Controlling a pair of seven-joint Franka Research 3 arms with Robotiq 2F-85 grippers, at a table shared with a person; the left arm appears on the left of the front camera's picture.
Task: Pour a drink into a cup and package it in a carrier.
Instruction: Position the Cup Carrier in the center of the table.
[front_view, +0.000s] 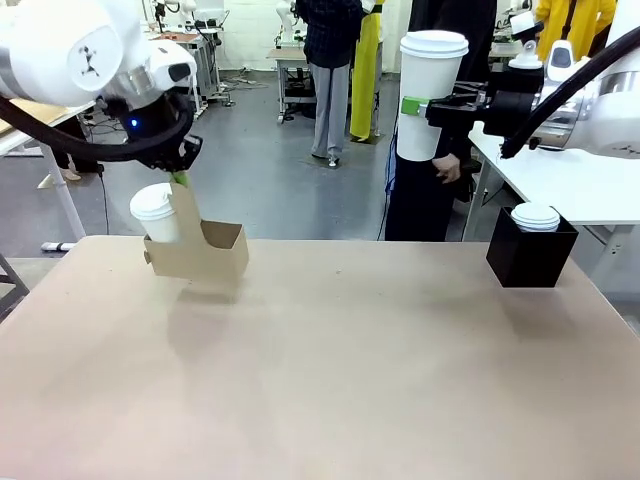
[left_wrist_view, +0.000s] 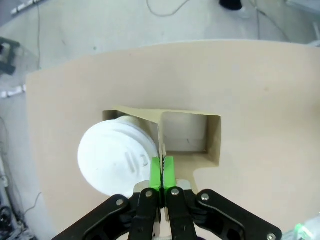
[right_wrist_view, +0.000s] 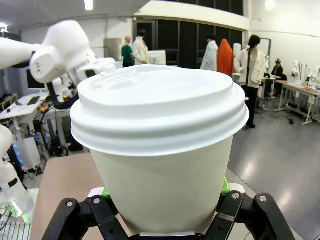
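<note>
- Two grippers, both loaded: the left gripper (front_view: 181, 180), at ten o'clock in the front view, has its green pads (left_wrist_view: 156, 171) pressed together on the upright handle of the carrier (front_view: 215, 258).
- The carrier hangs slightly tilted, clear of the table (front_view: 350, 380), with a lidded white cup (front_view: 155, 212) seated in its nine-o'clock hole.
- The right gripper (front_view: 416, 105), at one o'clock, clamps a taller lidded cup (front_view: 430, 80) upright by its sides, high above the table.
- A black box (front_view: 528, 262) at three o'clock on the table holds a third lidded cup (front_view: 536, 216).
</note>
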